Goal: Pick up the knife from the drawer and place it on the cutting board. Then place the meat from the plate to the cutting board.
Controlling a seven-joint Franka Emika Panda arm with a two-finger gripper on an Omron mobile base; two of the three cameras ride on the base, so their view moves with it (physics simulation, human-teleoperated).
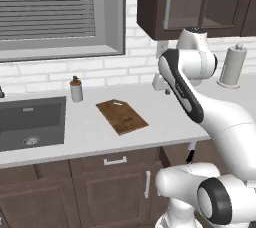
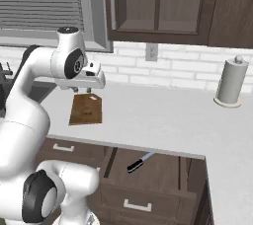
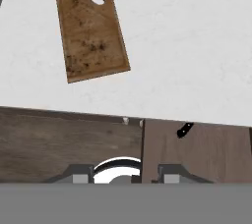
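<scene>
Knife (image 2: 140, 162): it lies in the open drawer (image 2: 163, 169) below the worktop (image 2: 158, 115), with the black handle toward the drawer front and the silver blade running back under the worktop edge. In the hand view only the dark handle (image 3: 184, 130) shows against the drawer floor, just below the worktop edge.

Cutting board (image 1: 121, 116): it lies flat on the worktop, bare, well apart from the drawer and to its left as the robot faces the cabinets. Its oval hole points toward the wall.

Claw (image 2: 83, 91): it hangs in front of the worktop's front edge, on the robot's side of the board, high over the drawer and not touching anything. The fingertips are too small and too hidden in these views, so I cannot tell whether the jaws stand apart or together. Nothing appears between them.

Handling, as a judgement: the knife is stiff, light and thin. The blade is smooth, likely slippery, and lies flat against the drawer floor, so it offers little to grip. Take hold across the black handle, near its middle, with the jaws set across its length. The handle is thicker and less slick. Approach from above into the drawer; the worktop edge overhangs the blade end and limits clearance there.
</scene>
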